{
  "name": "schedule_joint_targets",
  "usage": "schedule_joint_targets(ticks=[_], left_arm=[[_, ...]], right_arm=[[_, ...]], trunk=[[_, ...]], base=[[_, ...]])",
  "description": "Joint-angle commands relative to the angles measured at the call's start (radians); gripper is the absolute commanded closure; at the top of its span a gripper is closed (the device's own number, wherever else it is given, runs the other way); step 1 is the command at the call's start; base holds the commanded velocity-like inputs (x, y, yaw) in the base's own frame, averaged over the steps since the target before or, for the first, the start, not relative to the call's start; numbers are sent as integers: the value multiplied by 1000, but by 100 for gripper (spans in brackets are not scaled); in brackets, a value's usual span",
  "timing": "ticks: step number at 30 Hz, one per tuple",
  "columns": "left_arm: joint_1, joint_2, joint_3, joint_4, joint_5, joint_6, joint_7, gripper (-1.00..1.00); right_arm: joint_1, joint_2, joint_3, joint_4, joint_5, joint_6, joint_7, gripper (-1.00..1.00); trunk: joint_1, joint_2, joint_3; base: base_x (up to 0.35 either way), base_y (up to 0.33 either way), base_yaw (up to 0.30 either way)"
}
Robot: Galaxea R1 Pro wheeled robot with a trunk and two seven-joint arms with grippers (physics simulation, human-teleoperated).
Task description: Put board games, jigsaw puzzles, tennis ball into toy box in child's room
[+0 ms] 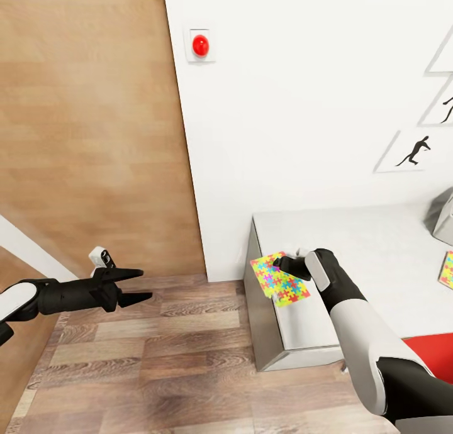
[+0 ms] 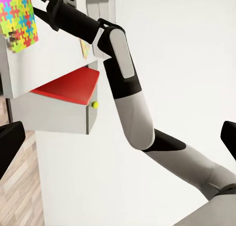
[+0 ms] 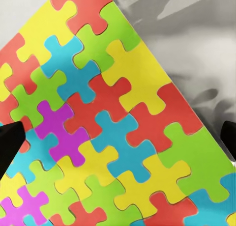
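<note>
One jigsaw puzzle [image 1: 281, 279] lies at the near left corner of the table [image 1: 371, 245], one corner jutting past the edge. My right gripper [image 1: 288, 264] sits just over it, open. In the right wrist view the bright puzzle pattern [image 3: 113, 118] spans the gap between the spread fingertips [image 3: 10, 140]. A second jigsaw puzzle [image 1: 448, 269] pokes in at the right edge, with a corner of the grey toy box [image 1: 443, 215] behind it. My left gripper [image 1: 135, 286] hangs open over the floor, well left of the table. A small yellow-green ball [image 2: 95, 104] shows in the left wrist view.
A wood-panelled wall [image 1: 88, 126] meets the white wall [image 1: 302, 107], which carries a red button [image 1: 200, 44] and player silhouette pictures [image 1: 415, 151]. Wood-plank floor [image 1: 170, 358] stretches left of the table. A red surface [image 1: 434, 352] sits low by the table's near side.
</note>
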Motion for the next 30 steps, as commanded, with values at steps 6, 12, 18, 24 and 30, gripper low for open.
schedule_joint_targets(ticks=[6,12,18,24,30], left_arm=[[-2,1,-4,1,-5,0,-10,-100],[-2,1,-4,1,-6,0,-10,-100],[-2,0,-4,1,-6,-1,-10,-100],[-2,0,-4,1,-6,-1,-10,-100],[-2,0,-4,1,-6,-2,-10,-100]], right_arm=[[0,1,-5,-6,-20,4,-9,-100],[5,1,-4,-67,-21,9,-11,-100],[6,1,-5,-105,-21,15,-12,-100],[6,1,-8,-111,-21,16,-12,-100],[5,1,-9,-158,-22,19,-12,-100]], trunk=[[1,-1,-2],[1,-1,0],[1,-1,7],[1,-1,17],[1,-1,26]], base=[[0,0,0],[0,0,-3],[0,0,-51],[0,0,-68],[0,0,-71]])
